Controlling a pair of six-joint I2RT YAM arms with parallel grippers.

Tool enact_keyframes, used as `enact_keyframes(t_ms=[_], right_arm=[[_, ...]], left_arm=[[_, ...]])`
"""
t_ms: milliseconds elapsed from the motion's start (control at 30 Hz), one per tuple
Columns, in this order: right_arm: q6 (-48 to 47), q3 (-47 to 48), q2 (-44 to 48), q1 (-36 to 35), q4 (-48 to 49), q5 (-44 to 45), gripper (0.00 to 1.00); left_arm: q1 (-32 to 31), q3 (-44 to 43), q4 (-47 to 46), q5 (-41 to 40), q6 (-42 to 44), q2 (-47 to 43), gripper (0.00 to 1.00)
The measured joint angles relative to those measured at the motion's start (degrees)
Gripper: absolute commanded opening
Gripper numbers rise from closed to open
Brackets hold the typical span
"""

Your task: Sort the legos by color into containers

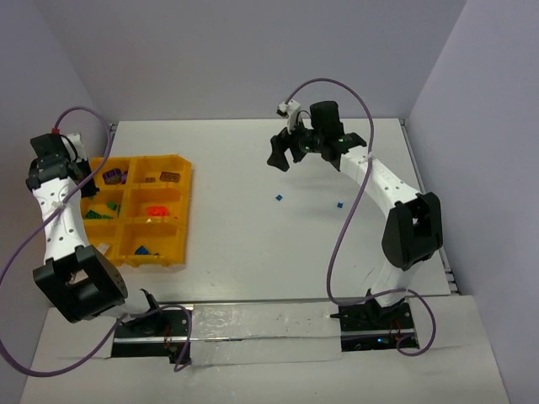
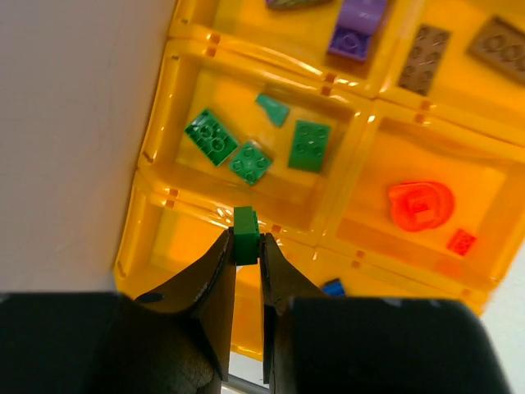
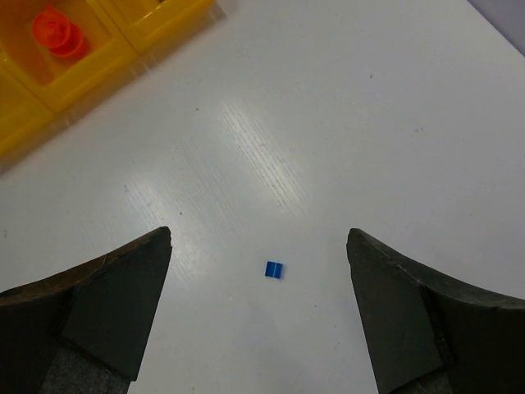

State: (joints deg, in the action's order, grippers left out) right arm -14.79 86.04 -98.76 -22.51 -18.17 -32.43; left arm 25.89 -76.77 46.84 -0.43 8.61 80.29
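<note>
**Q:** What do your tray's bins hold?

**A:** In the left-wrist view of the yellow-orange tray [image 2: 156, 156], the middle bin holds three green bricks [image 2: 251, 162] and a teal chip [image 2: 272, 108]. The bin beside it holds an orange-red round piece [image 2: 420, 205] and a small red brick [image 2: 461, 240]. The bins beyond hold a purple piece [image 2: 357, 29] and brown plates [image 2: 424, 59]. A blue bit [image 2: 332, 287] lies in a nearer bin.

**Q:** And your grippers?

**A:** Your left gripper [image 2: 246, 250] is clamped on the held green brick [image 2: 245, 228], seen against the divider at the green bin's near edge. Your right gripper [image 3: 258, 242] hangs over the white table [image 3: 369, 98] with its jaws wide apart. A blue brick [image 3: 274, 269] lies on the table below, between the two fingers. A second blue brick [image 1: 340, 204] lies near it. In the top view your left arm [image 1: 59, 219] covers the tray's left edge.
</note>
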Motion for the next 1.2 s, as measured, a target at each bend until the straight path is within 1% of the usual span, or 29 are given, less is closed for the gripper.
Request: enact_keyframes(t_ms=[167,367,500,633,700,733,767,833,867,967,1100,1133,1200], right_arm=[[0.0,2.7,-2.6,2.4,-3.4,-1.0,0.94],[-0.2,7.1,-5.4,5.7,-7.4,-1.9,0.94],[-0.7,8.9,-6.2,7.1,-9.3,-2.0,0.94],[-1.5,9.7,-6.9,8.1,-10.7,-2.1,0.94],[-1.7,9.7,-7.0,8.6,-11.4,-1.9,0.94],[-1.7,9.7,-7.1,8.7,-11.7,-1.7,0.94],[-1.8,9.7,-7.2,8.9,-12.0,-1.5,0.94],[-1.8,9.7,-7.3,9.5,-12.6,-1.0,0.93],[-1.9,9.6,-7.3,10.0,-13.0,-0.7,0.93],[-2.2,9.2,-7.3,11.9,-13.7,0.8,0.90],[-2.7,6.1,-7.0,15.5,-14.5,4.1,0.85],[-2.8,4.7,-7.0,16.6,-14.8,5.2,0.82],[-3.1,1.4,-6.7,18.3,-15.3,7.9,0.69]], left_arm=[[0.0,2.5,-1.9,-2.6,-0.4,1.9,0.00],[0.0,6.1,-5.7,-3.4,-0.6,3.8,0.01],[0.0,7.1,-8.1,-3.8,-0.6,5.8,0.04],[0.0,7.7,-11.1,-3.9,-0.5,8.1,0.14],[-0.1,7.9,-11.9,-3.9,-0.4,9.1,0.25],[-0.2,7.9,-12.2,-4.0,-0.3,9.7,0.29],[-0.3,7.9,-12.5,-4.2,-0.2,10.2,0.38],[-0.5,7.9,-13.0,-4.4,0.0,11.2,0.49],[-0.6,7.9,-12.9,-4.4,0.1,11.6,0.52],[-0.8,7.9,-12.8,-4.5,0.5,12.0,0.55],[-1.1,7.4,-12.8,-4.4,0.7,11.9,0.54],[-1.2,7.3,-12.8,-4.0,0.7,11.5,0.55],[-1.4,7.3,-12.6,-2.7,0.7,10.1,0.55]])
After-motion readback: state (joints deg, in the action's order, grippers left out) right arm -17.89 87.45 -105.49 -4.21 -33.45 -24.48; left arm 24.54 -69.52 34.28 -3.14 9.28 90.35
